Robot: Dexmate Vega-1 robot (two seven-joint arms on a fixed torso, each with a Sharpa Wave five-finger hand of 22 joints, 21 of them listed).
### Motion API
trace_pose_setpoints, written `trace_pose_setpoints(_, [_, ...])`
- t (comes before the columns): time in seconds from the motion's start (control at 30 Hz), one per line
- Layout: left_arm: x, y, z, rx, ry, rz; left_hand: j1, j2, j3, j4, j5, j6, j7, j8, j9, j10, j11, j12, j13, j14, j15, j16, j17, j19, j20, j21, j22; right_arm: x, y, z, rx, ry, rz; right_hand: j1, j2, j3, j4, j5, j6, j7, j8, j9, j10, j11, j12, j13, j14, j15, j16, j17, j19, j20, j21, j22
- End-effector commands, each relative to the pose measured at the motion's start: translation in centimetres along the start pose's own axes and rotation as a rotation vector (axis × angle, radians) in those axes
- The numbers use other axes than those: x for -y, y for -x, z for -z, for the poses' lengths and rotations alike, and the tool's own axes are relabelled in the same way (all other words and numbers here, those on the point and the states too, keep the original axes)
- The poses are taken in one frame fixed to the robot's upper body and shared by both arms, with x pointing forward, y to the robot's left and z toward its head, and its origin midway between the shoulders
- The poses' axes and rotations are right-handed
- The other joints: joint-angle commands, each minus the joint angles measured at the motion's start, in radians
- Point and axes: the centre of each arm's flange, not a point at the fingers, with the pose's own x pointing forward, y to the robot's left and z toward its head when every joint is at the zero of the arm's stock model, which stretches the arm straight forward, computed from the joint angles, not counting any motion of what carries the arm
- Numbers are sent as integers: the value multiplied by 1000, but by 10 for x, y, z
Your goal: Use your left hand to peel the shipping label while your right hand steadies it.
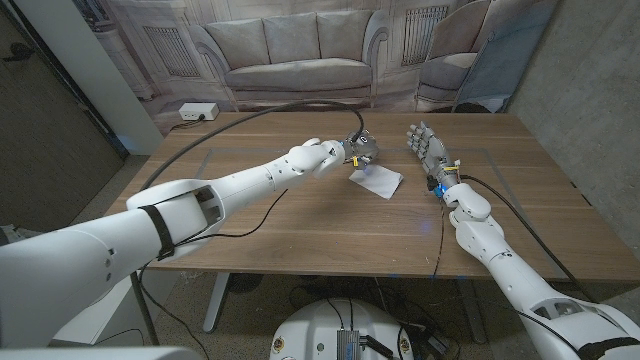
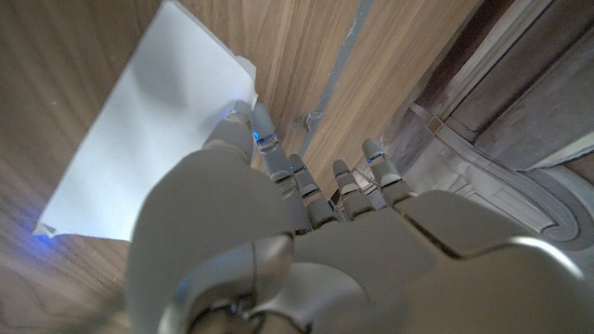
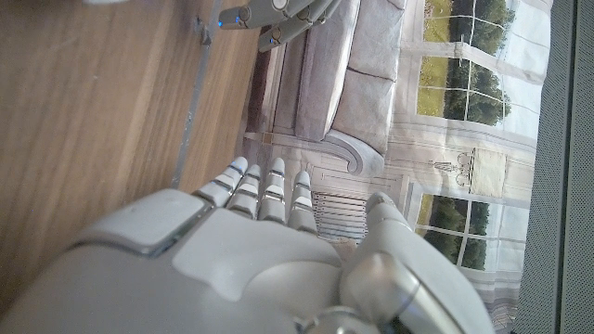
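Fingers (image 2: 264,139) of the left hand (image 1: 352,152) press a corner of the white shipping label (image 1: 377,180) near the middle of the table (image 1: 250,215), toward its far edge; whether they pinch it cannot be told.

Well apart, the right hand (image 1: 425,143) is held level, fingers spread and holding nothing; it would do best to come down on the label's opposite edge before the left lifts, or the whole sheet may simply slide. The left wrist view shows a corner curling up against a fingertip, which the head view hides behind the hand. The head view alone shows the gap between the steadying hand and the label.
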Motion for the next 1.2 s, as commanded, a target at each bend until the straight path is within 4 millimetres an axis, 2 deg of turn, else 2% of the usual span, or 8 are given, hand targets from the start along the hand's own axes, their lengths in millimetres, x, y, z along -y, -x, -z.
trace_pose_setpoints(0.03, [2,7,8,-26,49,-94,9,14,13,-1,-4,9,9,6,-1,10,0,7,3,13,-105,5,-1,7,-2,6,4,0,-4,1,-2,-4,-2,-11,-3,-6,2,2,10,2,-2,2,8,1,2,0,5,4,3,3,3,0,2,5])
trace_pose_setpoints(0.23, [0,23,16,-84,105,-276,11,21,21,2,-6,-4,16,10,8,22,-2,5,3,28,-116,7,-1,11,-15,10,4,-1,-5,0,3,0,-6,-11,-1,-6,2,2,11,3,-2,2,9,0,2,0,5,5,3,3,3,-2,2,5])
trace_pose_setpoints(0.3, [2,30,20,-109,187,-349,11,21,23,2,-7,-7,17,12,10,27,-4,5,3,33,-120,9,-1,14,-21,12,4,-1,-5,-1,4,1,-8,-11,0,-5,2,2,11,3,-3,2,9,1,2,0,4,5,2,3,3,-1,3,5])
trace_pose_setpoints(0.4, [5,32,21,-120,188,-387,12,22,26,2,-7,-7,22,16,13,32,-5,4,3,39,-124,9,-1,17,-29,15,3,-2,-5,-1,2,3,-9,-10,1,-4,2,2,10,5,-3,2,8,-1,1,0,4,4,2,3,3,-2,3,5])
trace_pose_setpoints(0.67, [11,33,16,-115,197,-367,14,20,34,1,-9,-4,25,22,12,52,-6,2,2,51,-133,9,-2,27,-48,22,2,-3,-6,-1,-2,6,-11,-7,3,-3,0,2,10,5,-4,2,9,-1,1,0,5,4,2,3,3,-2,3,5])
trace_pose_setpoints(0.93, [18,47,23,-154,289,-396,17,18,40,-1,-9,-5,30,28,14,55,-6,-3,2,57,-135,7,-3,29,-52,25,1,-4,-2,-2,-3,21,4,3,8,3,-6,2,22,7,0,2,20,-8,5,0,15,7,5,2,7,-6,4,5])
trace_pose_setpoints(1.2, [21,60,28,-232,313,-480,21,15,48,-3,-8,5,31,36,14,77,-7,0,4,65,-141,4,-3,29,-59,27,0,-4,5,-6,16,49,56,39,5,18,-35,2,68,15,12,1,74,-13,22,0,66,-4,15,1,40,-5,16,5])
